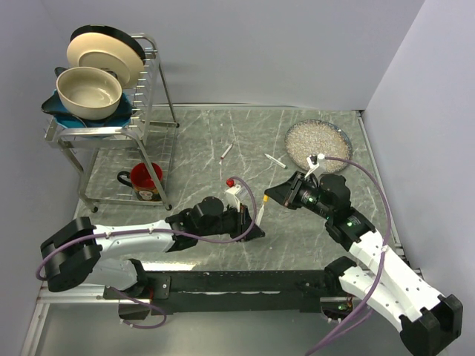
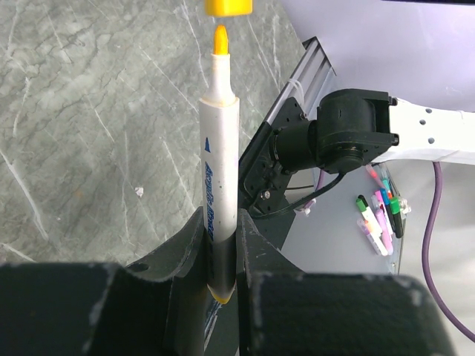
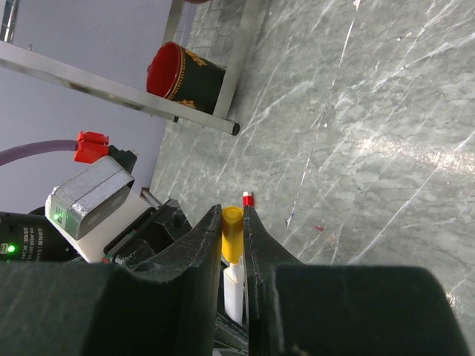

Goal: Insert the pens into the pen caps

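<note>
The table (image 1: 200,133) is closed off by walls along its 12 o'clock and 3 o'clock edges. Its 10 o'clock corner is taken up by a dish rack (image 1: 152,111), on whose lower shelf a red mug (image 1: 146,178) is stood. A dish of white granules (image 1: 319,141) is set at 1 o'clock, near the right wall. Open marble is left between the grippers and the far wall, where a loose pen (image 1: 226,152) is laid at 11 o'clock of the grippers and a second loose pen (image 1: 275,160) at 12 o'clock, well apart from each other. The left arm is stretched low from 8 o'clock towards the table's middle. The left gripper (image 2: 220,245) is clamped on the barrel of a pen (image 2: 217,170), whose orange tip is pointed at the right gripper (image 3: 232,222). The right arm is reached in from 4 o'clock, and a yellow cap (image 3: 232,228) is pinched between its fingers. In the left wrist view the cap is seen just off the tip, with a small gap between them.
</note>
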{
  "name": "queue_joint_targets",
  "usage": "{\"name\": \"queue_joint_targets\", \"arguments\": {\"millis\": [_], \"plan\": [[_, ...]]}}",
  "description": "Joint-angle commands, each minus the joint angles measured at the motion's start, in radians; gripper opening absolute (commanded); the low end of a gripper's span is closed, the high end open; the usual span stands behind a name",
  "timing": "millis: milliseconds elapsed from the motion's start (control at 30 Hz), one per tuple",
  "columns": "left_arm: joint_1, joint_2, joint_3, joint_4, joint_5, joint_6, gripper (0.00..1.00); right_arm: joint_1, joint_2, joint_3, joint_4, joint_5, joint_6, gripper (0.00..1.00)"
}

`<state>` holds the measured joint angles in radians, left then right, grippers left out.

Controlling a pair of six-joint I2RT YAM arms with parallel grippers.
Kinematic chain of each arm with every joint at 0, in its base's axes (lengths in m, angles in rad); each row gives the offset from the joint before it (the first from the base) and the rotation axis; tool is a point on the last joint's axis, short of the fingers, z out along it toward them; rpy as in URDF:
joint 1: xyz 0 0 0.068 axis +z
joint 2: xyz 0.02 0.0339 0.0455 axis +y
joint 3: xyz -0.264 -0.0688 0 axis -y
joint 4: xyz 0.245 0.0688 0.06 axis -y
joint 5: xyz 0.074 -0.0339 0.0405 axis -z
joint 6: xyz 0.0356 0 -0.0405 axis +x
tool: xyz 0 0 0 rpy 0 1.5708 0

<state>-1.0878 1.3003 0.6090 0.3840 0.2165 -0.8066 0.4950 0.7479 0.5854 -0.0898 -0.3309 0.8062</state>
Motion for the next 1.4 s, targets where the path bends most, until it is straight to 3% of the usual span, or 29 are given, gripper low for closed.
{"name": "queue_joint_targets", "arguments": {"millis": [0, 400, 667, 833, 1000, 1067, 1167, 1200, 1367], "plan": [[-0.004, -0.022, 0.041, 0.041, 0.004, 0.009, 0.01, 0.008, -0.012, -0.002, 0.033, 0.0, -0.002, 0.0], [0.002, -0.05, 0.047, 0.024, -0.023, 0.024, 0.01, 0.033, -0.036, -0.059, 0.068, -0.014, 0.001, 0.0], [0.003, -0.101, 0.035, 0.076, -0.003, 0.027, 0.01, 0.047, -0.081, -0.185, 0.327, -0.181, 0.02, 0.0], [0.003, -0.157, 0.02, 0.096, -0.015, 0.03, 0.01, 0.053, -0.139, -0.24, 0.423, -0.197, 0.034, 0.02], [0.003, -0.22, -0.011, 0.111, -0.054, 0.056, 0.01, 0.057, -0.163, -0.23, 0.377, -0.187, 0.022, 0.04], [0.003, -0.242, -0.032, 0.125, -0.074, 0.081, 0.01, 0.059, -0.147, -0.214, 0.374, -0.223, 0.024, 0.11], [0.003, -0.282, -0.04, 0.107, -0.083, 0.124, 0.01, 0.066, -0.142, -0.177, 0.342, -0.238, 0.019, 0.34], [0.003, -0.298, -0.038, 0.095, -0.08, 0.136, 0.01, 0.065, -0.147, -0.17, 0.334, -0.24, 0.019, 0.45], [0.003, -0.364, -0.026, 0.018, -0.057, 0.198, 0.01, 0.066, -0.191, -0.085, 0.294, -0.224, -0.01, 0.62]]}}
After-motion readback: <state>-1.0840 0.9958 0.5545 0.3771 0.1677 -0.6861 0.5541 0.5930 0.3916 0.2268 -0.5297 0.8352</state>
